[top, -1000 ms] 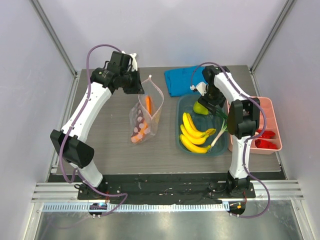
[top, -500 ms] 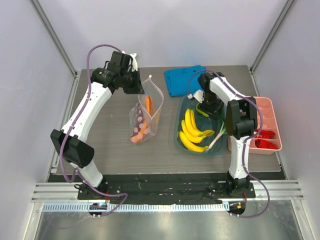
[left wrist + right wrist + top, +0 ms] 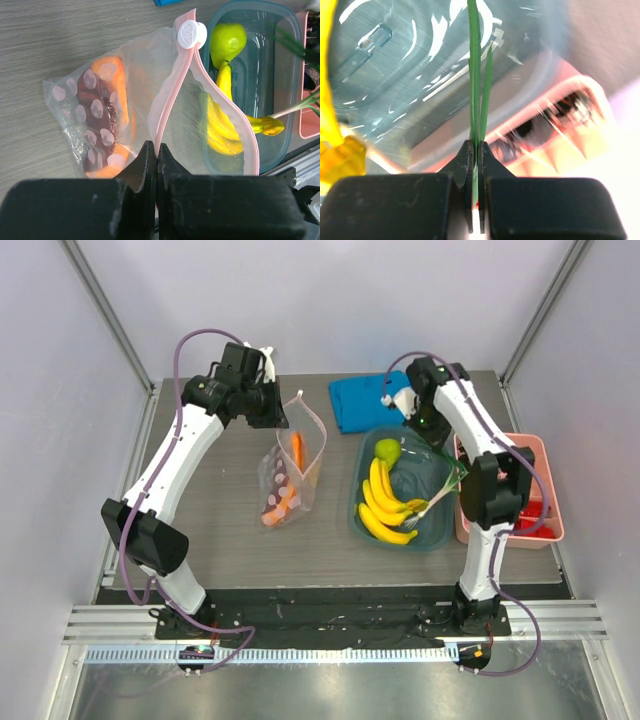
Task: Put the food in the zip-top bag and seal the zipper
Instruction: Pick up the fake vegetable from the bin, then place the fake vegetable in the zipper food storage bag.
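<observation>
The zip-top bag [image 3: 290, 478] stands open left of centre, with the long orange-red pepper [image 3: 296, 448] and a large dark reddish-purple item inside. My left gripper [image 3: 272, 412] is shut on its pink zipper strip [image 3: 165, 105]; the white slider tab [image 3: 192, 34] sits at the far end. The yellow banana bunch [image 3: 385, 502] and green pear-like fruit [image 3: 387, 449] lie in the teal tub [image 3: 436, 532]. My right gripper [image 3: 430, 432] hangs above the tub's back right, shut on the green onion's [image 3: 437, 498] leaves [image 3: 475, 75]. The white root end rests by the bananas.
A blue folded cloth [image 3: 362, 400] lies behind the tub. A pink divided tray [image 3: 537, 455] with red pieces stands to the tub's right, close to my right arm. Metal frame posts rise at both back corners.
My right gripper shut on the green onion's leaves and rose toward the back, uncovering the pear and dragging the stalk. The left gripper and bag have not moved.
</observation>
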